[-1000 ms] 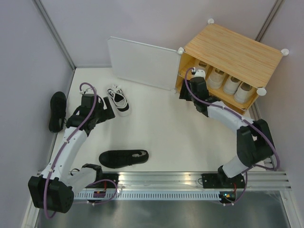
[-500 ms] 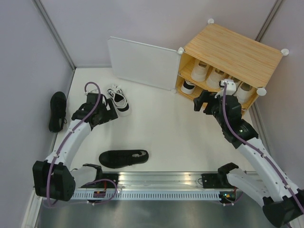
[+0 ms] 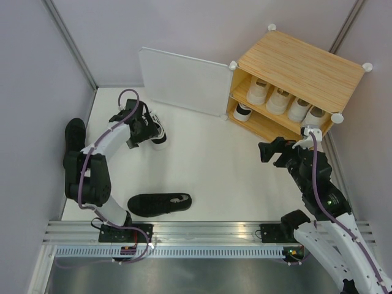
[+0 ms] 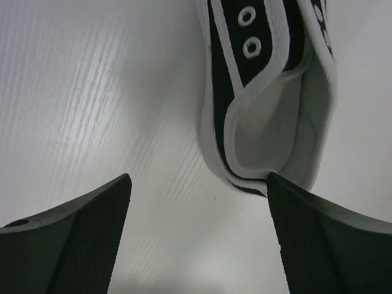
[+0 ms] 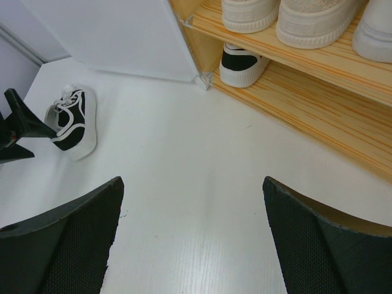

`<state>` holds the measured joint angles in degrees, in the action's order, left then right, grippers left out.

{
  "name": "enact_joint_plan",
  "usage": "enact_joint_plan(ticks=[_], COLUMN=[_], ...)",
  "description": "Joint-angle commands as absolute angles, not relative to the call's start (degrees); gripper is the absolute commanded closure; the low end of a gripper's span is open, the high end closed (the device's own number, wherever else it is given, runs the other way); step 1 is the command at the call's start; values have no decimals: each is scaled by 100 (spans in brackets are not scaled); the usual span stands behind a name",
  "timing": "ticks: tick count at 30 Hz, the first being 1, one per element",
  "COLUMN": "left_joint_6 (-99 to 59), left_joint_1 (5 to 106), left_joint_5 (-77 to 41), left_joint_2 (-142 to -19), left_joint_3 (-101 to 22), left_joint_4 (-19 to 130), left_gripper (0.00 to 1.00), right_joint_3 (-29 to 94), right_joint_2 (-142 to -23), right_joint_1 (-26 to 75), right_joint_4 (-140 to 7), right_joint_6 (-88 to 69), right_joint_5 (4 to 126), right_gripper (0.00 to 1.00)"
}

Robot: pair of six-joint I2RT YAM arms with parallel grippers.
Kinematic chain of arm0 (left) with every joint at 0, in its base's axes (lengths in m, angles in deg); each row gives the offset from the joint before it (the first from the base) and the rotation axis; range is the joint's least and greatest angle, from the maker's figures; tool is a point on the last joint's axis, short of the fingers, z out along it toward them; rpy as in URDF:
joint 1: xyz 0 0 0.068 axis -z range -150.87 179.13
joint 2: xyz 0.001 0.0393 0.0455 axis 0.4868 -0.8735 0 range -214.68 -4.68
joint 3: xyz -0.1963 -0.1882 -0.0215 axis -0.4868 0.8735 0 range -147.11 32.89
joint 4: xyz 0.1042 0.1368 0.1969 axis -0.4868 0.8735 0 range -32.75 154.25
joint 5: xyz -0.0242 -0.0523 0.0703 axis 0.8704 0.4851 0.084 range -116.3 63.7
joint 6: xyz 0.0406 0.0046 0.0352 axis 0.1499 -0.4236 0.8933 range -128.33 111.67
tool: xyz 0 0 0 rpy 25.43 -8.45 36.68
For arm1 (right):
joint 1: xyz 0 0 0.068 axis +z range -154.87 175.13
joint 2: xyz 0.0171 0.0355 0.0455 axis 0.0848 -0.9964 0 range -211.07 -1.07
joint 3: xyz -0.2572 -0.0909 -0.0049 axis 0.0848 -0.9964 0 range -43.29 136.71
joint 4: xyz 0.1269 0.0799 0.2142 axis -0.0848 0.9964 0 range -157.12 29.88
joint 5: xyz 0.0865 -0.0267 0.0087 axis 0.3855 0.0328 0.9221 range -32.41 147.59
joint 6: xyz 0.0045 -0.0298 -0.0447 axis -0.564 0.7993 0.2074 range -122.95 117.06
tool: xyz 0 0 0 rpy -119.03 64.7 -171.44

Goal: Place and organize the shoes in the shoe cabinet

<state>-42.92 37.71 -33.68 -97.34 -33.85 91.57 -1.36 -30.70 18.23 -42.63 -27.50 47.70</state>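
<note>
Top view: left end effector (image 3: 149, 127) is spread wide right at the black-and-white shoe (image 3: 159, 139) on the table (image 3: 214, 165); right end effector (image 3: 269, 153) hangs wide and empty in front of the shoe cabinet (image 3: 300, 67), door open; four pale shoes (image 3: 285, 101) on its upper shelf, a black-trimmed shoe (image 3: 243, 112) below; a black shoe (image 3: 159, 203) lies near the arm bases. Left wrist: the shoe's heel sits just ahead of the open fingers; right wrist: only bare table between the fingers.

From above and behind the arm bases (image 3: 125, 236), we look down on the whole counter (image 3: 214, 165). Our left wrist view sits close over the black-trimmed sneaker (image 4: 269, 104); our right wrist view, farther back, shares that sneaker and the cabinet (image 5: 318, 92).
</note>
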Motion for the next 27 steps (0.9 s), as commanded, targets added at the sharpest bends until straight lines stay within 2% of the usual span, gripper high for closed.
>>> enact_joint_plan(ticks=[1, 9, 13, 16, 17, 19, 21, 22, 27], left_joint_6=[-4656, -4674, -4594, -4577, -4499, -4402, -4313, -4287, -4208], left_joint_1=[3573, 3529, 3537, 3625, 3677, 3897, 4125, 4196, 5029], left_joint_5=[-3342, -3482, -3342, -3289, -3359, -3456, -3439, -3421, -3412], left_joint_2=[-10214, -10794, -11041, -10997, -10919, -10848, -10734, -10698, -10391], left_joint_3=[-3847, -4111, -4182, -4103, -4085, -4076, -4094, -4094, -4111], left_joint_4=[9012, 8915, 8907, 8906, 8889, 8915, 8924, 8933, 8959], left_gripper=[7, 19, 31, 55, 70, 86, 95, 97, 98], right_joint_3=[-163, -374, -409, -427, -436, -471, -489, -489, -489], right_joint_2=[-2894, -2524, -2480, -2454, -2445, -2436, -2453, -2471, -2471], right_joint_1=[1825, 1825, 1825, 1825, 1825, 1825, 1825, 1825, 1825], right_joint_4=[-4050, -3830, -3812, -3812, -3838, -3847, -3856, -3856, -3803], right_joint_6=[-2817, -2773, -2808, -2817, -2826, -2826, -2852, -2852, -2852], right_joint_5=[4986, 4968, 5012, 4995, 4995, 4986, 5003, 5012, 4995], right_gripper=[2, 2, 2, 2, 2, 2, 2, 2, 2])
